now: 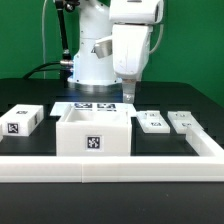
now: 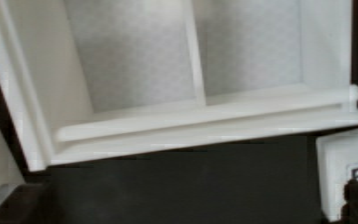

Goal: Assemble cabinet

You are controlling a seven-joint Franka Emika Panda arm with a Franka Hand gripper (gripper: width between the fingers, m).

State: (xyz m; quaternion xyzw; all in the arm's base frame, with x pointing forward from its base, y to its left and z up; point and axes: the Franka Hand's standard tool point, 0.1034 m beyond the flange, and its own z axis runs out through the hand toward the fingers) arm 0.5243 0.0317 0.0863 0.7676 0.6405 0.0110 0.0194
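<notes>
Centre frame, the open white plastic cabinet box [image 1: 72, 136] sits just below-left of my gripper [image 1: 128, 98]; my jaws are parted.

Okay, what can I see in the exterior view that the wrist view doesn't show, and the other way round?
Only the exterior view shows the gripper hanging above the table, the tagged white block at the exterior view's left, and the marker board.

Only the wrist view shows the inside of the cabinet box, where a divider splits it into two bays.

Both show the box itself, and probably a flat panel beside it, though the wrist view catches just a corner.
</notes>
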